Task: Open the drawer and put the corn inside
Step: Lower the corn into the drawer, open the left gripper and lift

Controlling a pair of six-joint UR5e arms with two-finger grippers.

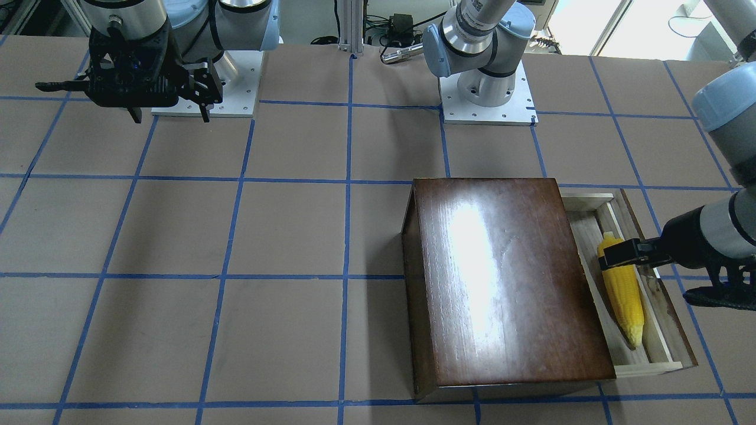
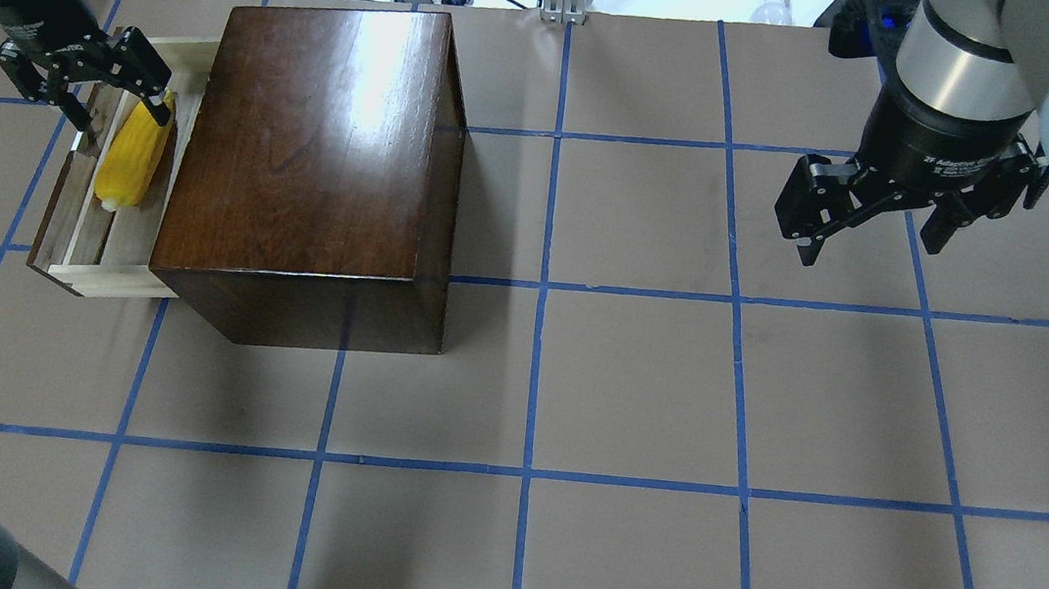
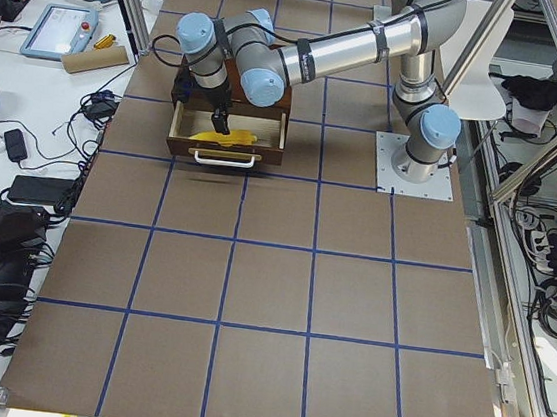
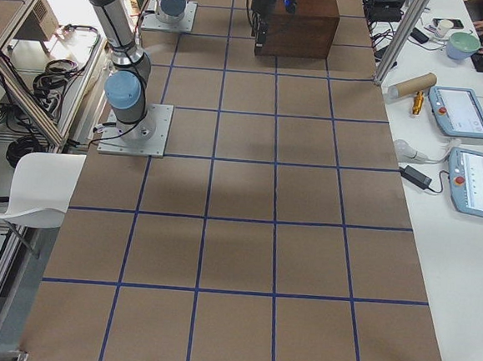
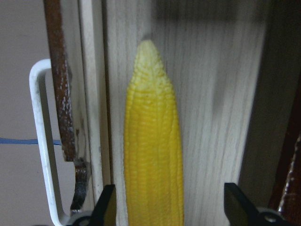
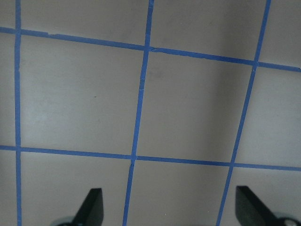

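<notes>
Front-facing: the corn point(image 1: 621, 290) is seen lying lengthwise in the pulled-out drawer point(image 1: 647, 368), beneath the left gripper point(image 1: 647, 277). Overhead: the right gripper point(image 2: 871, 243) is held above the tabletop point(image 2: 633, 386), jaws spread. Left wrist: jaws are spread astride the corn, judged light, stiff, bumpy; best gripped mid-body.

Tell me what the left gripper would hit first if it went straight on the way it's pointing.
Most likely the corn, lying in the open drawer right between the spread fingers of the left gripper. The drawer floor comes only after it; the gap is unclear.
</notes>
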